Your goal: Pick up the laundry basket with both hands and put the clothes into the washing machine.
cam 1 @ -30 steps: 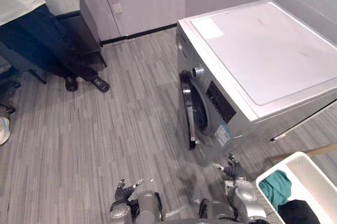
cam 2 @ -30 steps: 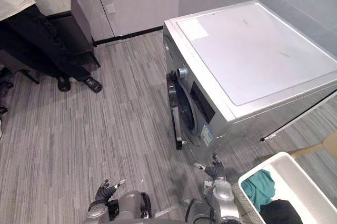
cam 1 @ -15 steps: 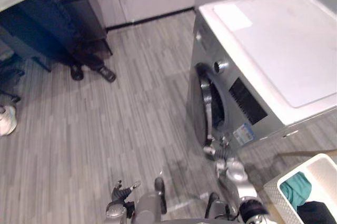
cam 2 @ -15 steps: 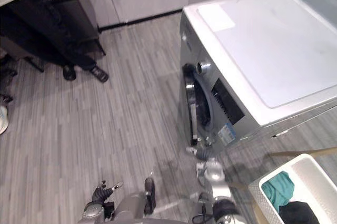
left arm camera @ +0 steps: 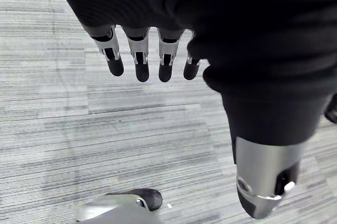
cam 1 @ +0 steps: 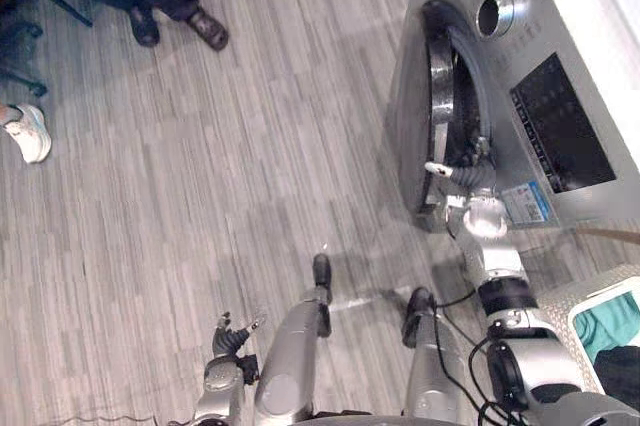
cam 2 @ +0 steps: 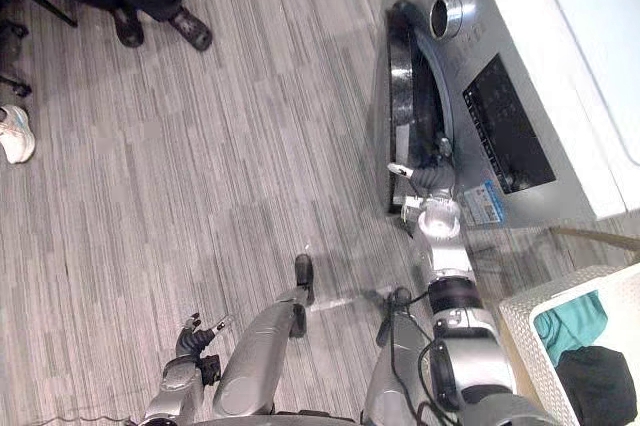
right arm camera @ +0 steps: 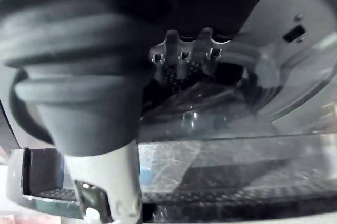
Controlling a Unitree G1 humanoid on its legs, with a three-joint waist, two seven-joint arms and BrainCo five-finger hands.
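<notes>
The silver washing machine stands at the right, its round glass door slightly ajar. My right hand reaches the door's lower edge; in the right wrist view its fingers curl over the door's rim with the dark drum behind, tips hidden. The white laundry basket sits on the floor at the lower right, holding a teal cloth and a black cloth. My left hand hangs low at the lower left, fingers relaxed and open above the floor.
A person's dark shoes stand at the upper left beside a chair base. A white sneaker lies at the left edge. Grey striped flooring stretches between me and the machine.
The camera has tipped down and moved closer to the machine. My right hand has gone forward to the door's edge. The left hand stays low.
</notes>
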